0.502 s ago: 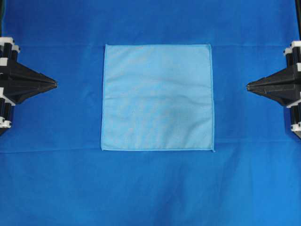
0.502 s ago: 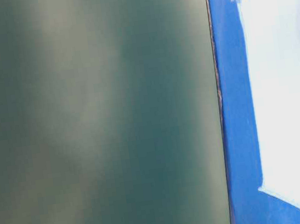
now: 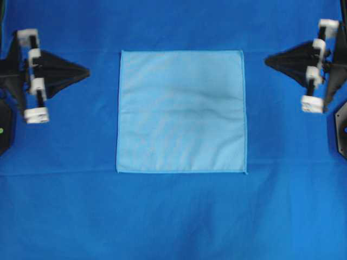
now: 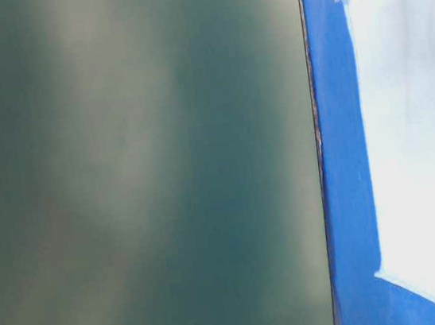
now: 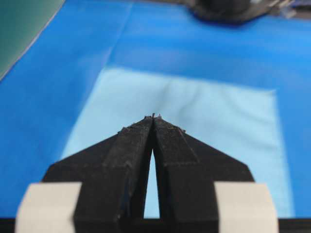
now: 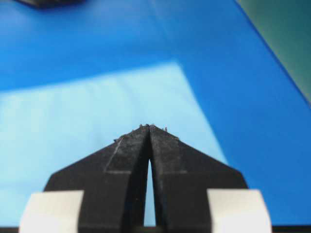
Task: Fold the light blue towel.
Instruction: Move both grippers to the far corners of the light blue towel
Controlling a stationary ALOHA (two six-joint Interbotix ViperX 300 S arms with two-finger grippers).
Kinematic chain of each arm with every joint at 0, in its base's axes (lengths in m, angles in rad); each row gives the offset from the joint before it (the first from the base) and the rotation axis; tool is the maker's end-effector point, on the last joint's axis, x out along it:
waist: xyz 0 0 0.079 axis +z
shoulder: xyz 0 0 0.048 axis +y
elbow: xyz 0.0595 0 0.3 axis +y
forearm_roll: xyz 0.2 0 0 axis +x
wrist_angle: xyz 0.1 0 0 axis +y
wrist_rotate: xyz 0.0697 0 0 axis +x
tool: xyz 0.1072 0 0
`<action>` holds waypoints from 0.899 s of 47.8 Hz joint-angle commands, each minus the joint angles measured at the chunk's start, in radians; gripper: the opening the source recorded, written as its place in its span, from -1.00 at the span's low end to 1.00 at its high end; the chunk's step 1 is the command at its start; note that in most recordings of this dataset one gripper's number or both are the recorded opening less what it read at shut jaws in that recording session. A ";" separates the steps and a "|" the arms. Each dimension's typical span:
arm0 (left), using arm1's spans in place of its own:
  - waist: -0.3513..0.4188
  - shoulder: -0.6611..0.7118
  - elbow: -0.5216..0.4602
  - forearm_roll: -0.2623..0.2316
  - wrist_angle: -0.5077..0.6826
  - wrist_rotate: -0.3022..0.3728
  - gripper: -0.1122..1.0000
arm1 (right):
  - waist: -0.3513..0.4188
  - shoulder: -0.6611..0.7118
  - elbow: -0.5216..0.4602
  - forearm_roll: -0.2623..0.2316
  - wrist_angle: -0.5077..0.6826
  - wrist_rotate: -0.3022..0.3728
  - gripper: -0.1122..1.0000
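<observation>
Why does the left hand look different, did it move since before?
Yes. The left hand slid inward and up-picture toward the light blue towel, which stayed put.

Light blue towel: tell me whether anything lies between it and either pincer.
Nothing visible does. The light blue towel lies flat and bare; only the royal-blue sheet separates it from the shut left pincer and the shut right pincer.

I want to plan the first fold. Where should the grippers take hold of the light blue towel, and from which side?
The light blue towel lies flat and square. Probably best: the left gripper pinches its top left corner from the left, and the right gripper the top right corner from the right; the hemmed edges there are free.
</observation>
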 commanded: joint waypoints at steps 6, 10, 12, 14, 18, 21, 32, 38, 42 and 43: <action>0.100 0.175 -0.043 -0.002 -0.063 0.006 -0.78 | -0.106 0.175 -0.054 0.000 0.012 -0.005 -0.78; 0.137 0.264 -0.054 -0.002 -0.100 0.008 -0.58 | -0.146 0.268 -0.083 -0.009 0.026 -0.008 -0.77; 0.155 0.304 -0.061 -0.002 -0.114 0.008 -0.35 | -0.164 0.310 -0.095 -0.014 0.029 -0.009 -0.67; 0.178 0.351 -0.071 -0.002 -0.126 0.009 -0.13 | -0.184 0.351 -0.109 -0.021 0.032 -0.009 -0.46; 0.215 0.426 -0.091 -0.002 -0.140 0.011 0.33 | -0.213 0.436 -0.135 -0.038 0.029 -0.009 0.00; 0.235 0.483 -0.109 -0.002 -0.147 0.012 0.59 | -0.227 0.500 -0.156 -0.054 0.028 -0.009 0.27; 0.268 0.666 -0.178 -0.002 -0.166 0.051 0.70 | -0.264 0.664 -0.199 -0.081 0.021 -0.009 0.24; 0.291 0.729 -0.199 -0.002 -0.181 0.055 0.70 | -0.276 0.729 -0.215 -0.084 -0.002 -0.009 0.24; 0.304 0.765 -0.210 0.000 -0.189 0.060 0.70 | -0.285 0.753 -0.221 -0.086 -0.018 -0.009 0.24; 0.305 0.776 -0.213 -0.002 -0.189 0.063 0.70 | -0.288 0.759 -0.224 -0.086 -0.021 -0.009 0.24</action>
